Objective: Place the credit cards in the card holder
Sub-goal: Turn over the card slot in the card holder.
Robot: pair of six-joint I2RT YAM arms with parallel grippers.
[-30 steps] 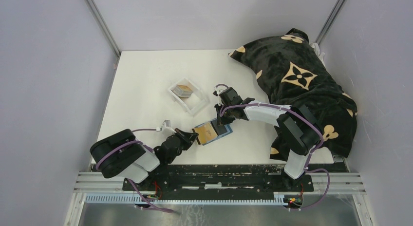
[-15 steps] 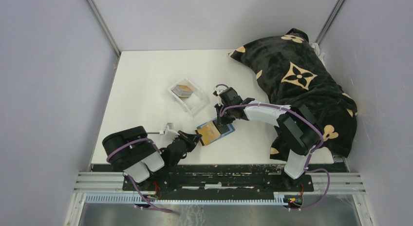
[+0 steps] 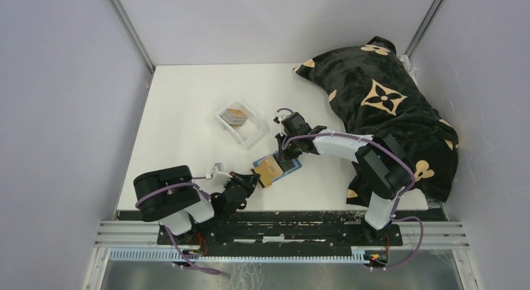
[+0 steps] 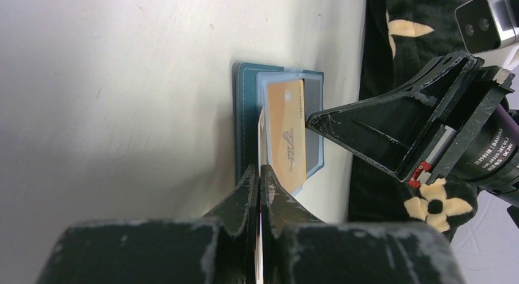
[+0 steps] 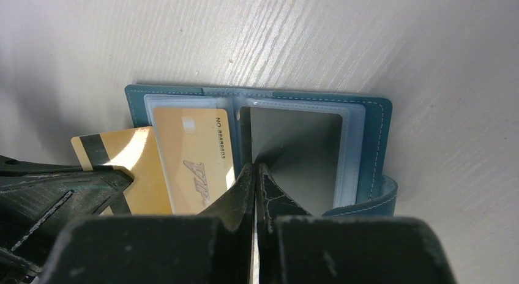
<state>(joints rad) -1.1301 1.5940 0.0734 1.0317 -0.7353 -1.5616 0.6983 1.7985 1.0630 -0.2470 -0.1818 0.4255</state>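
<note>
The teal card holder [image 3: 291, 165] lies open on the white table, also in the left wrist view [image 4: 245, 112] and the right wrist view [image 5: 374, 137]. A gold credit card [image 5: 194, 164] sits in its left clear sleeve; the right sleeve shows a grey face. My left gripper [image 3: 252, 176] [image 4: 258, 169] is shut on a second gold card [image 5: 113, 150], seen edge-on in its own view, its far end at the holder's left edge. My right gripper [image 3: 282, 155] [image 5: 254, 166] is shut on a clear sleeve leaf at the holder's spine, holding it up.
A clear plastic tray [image 3: 250, 134] with more cards [image 3: 235, 115] stands behind the holder. A black blanket with tan flowers [image 3: 387, 102] covers the right side, under the right arm. Grey walls close in left, right and back.
My left arm has turned slightly and its gripper has moved right, pushing the gold card closer into the holder. The right gripper has stayed in place.
</note>
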